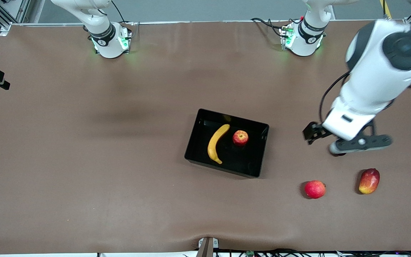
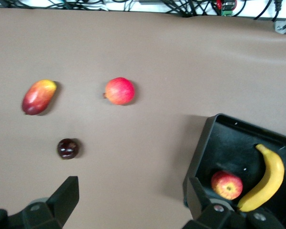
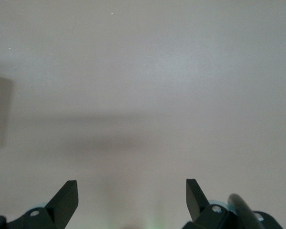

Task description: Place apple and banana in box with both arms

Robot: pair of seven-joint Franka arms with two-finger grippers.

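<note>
1. Box (image 1: 255, 169): black tray near mid-table, walls upright. It holds two fruits.
2. Banana (image 1: 217, 143): lies flat on the box floor, in the part toward the right arm's end, curved, dark tips.
3. Apple (image 1: 240, 137): sits on the box floor just beside the banana, toward the left arm's end, stem dimple up. The two are apart, not touching.
4. Left gripper (image 2: 131, 202): up in the air over bare table, between the box and the left arm's end. Fingers (image 2: 66, 193) spread wide, nothing between them.
5. Right gripper (image 3: 132, 195): seen in its own wrist view and at the left edge of the front view, over bare table. Fingers (image 3: 66, 195) spread wide, nothing held. The right arm waits.
6. Pink-red fruit (image 1: 314, 189): on the table, nearer the front camera than the box, toward the left arm's end.
7. Mango (image 1: 369, 181): on the table beside the pink-red fruit, closer to the left arm's end.
8. Dark fruit (image 2: 67, 148): small, round, near-black; on the table near the mango. Visible in full in the left wrist view only.
</note>
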